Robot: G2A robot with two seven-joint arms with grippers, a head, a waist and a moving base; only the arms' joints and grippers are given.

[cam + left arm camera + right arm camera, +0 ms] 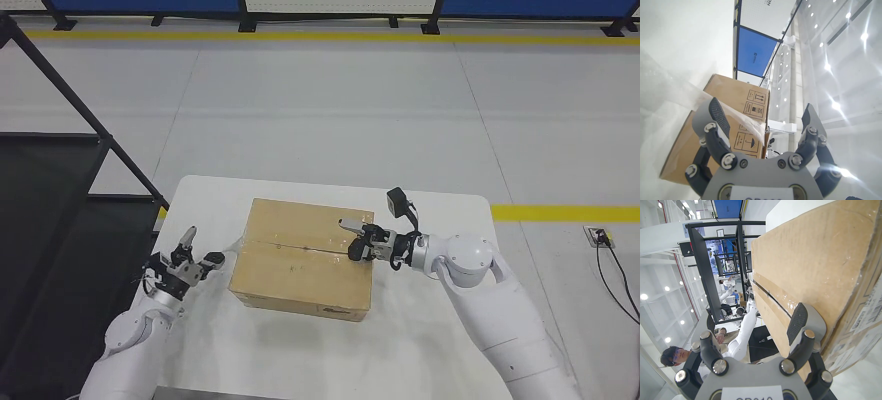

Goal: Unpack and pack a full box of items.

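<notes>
The right gripper (pixel 352 238) hung spread above the cardboard box's (pixel 300 262) top seam. The left gripper (pixel 200 249), also spread, sat just beside the box's end.

The top view looks down from above the arms, far enough off to take in the whole tabletop (pixel 425 325), the box (pixel 303 257) at its middle and both tools. In it the left tool (pixel 190 258) stands just beside one end of the box and the right tool (pixel 352 240) over the other end. The left wrist view sits just behind the left tool, facing along its fingers and tilted up toward the ceiling lights, with a side of the box close ahead of the tool. The right wrist view sits just behind the right tool, very near the box, facing along the box's top ahead of the tool toward the room beyond. All three views share the box.
</notes>
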